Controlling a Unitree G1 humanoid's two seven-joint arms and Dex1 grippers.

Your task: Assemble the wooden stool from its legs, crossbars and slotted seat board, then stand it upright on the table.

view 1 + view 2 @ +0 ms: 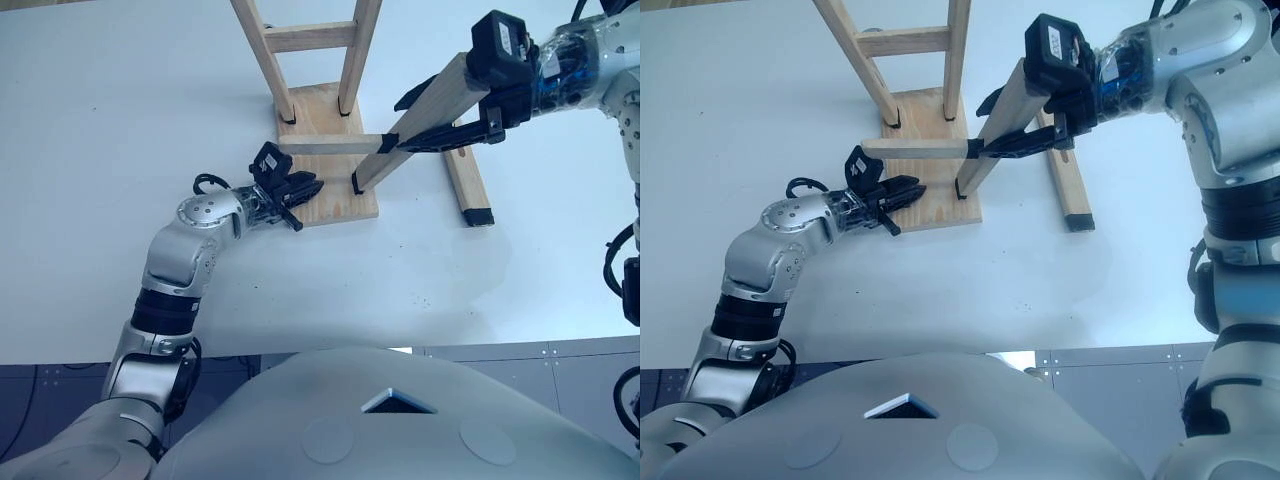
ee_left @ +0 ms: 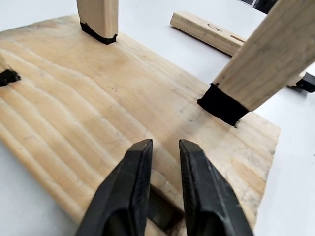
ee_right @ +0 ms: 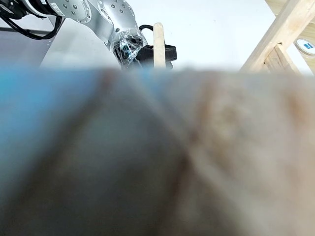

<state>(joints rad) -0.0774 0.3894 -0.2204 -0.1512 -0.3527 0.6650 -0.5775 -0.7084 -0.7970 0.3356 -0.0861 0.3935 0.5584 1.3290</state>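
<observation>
Seat board [image 1: 345, 200] flat on white table [image 1: 120, 150]; left gripper [image 1: 308, 190] slightly apart, right gripper [image 1: 405, 125] clamped on leg [image 1: 370, 170].

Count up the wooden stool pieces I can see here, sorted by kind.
Legs: 4 (two upright, one tilted, one lying flat)
Crossbars: 2
Seat board: 1
Total: 7
</observation>
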